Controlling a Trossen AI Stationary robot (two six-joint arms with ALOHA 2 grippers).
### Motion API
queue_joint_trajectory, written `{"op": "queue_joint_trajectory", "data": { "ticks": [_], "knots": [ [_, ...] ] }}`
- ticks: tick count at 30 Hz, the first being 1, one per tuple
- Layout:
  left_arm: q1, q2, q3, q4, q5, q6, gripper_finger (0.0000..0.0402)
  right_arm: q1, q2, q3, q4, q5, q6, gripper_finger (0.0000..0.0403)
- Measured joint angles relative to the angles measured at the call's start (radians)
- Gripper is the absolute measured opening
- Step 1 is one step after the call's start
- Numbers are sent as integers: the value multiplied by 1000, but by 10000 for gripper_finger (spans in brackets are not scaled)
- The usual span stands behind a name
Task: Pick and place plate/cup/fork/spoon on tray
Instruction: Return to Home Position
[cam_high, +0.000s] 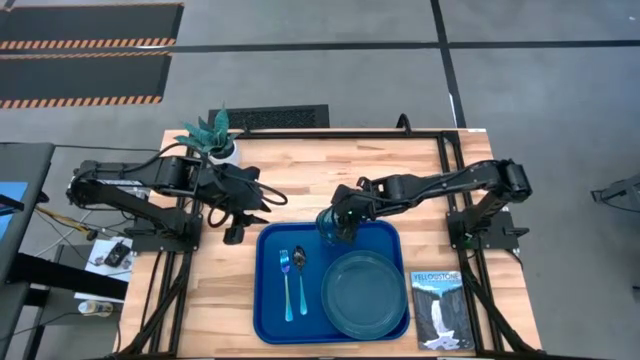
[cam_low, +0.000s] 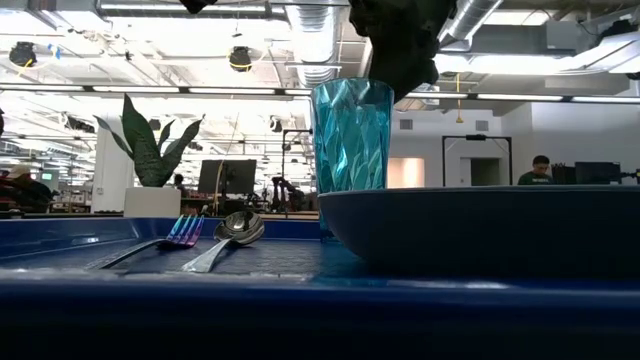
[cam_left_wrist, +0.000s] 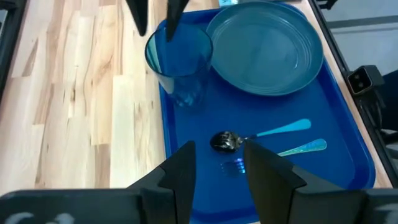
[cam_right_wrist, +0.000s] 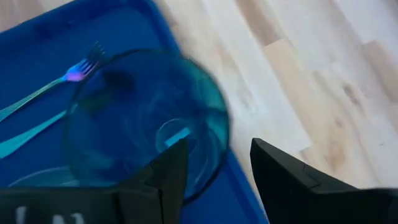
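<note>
The right pincer (cam_high: 340, 222), fingers apart, hovers just above the cup (cam_high: 334, 226) standing on the tray (cam_high: 268, 300). Placement looks unfinished; next, grip the cup's rim and shift it over on the tray. The left pincer (cam_high: 250, 215) waits spread beside the tray.

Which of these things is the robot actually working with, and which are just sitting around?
Part of the job: tray, plate, cup, fork, spoon, with the right hand at the cup.

Just lying about: potted plant, book. The left hand waits beside the tray.
</note>
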Motion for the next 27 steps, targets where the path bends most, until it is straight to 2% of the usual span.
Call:
{"op": "queue_joint_trajectory", "data": {
  "ticks": [4,7,20,22,27],
  "knots": [
    [0,0,0,15,-7,-4,119,0,0,0,-7,-32,-1,195],
    [0,0,0,23,-8,-1,119,0,0,-4,-26,-33,0,175],
    [0,0,0,21,-8,1,119,-14,-9,-21,-29,-41,29,17],
    [0,0,0,15,-8,6,119,-13,-16,-20,-52,-39,31,11],
    [0,1,0,15,-8,12,119,-13,-34,-20,-182,7,95,26]
  ]
}}
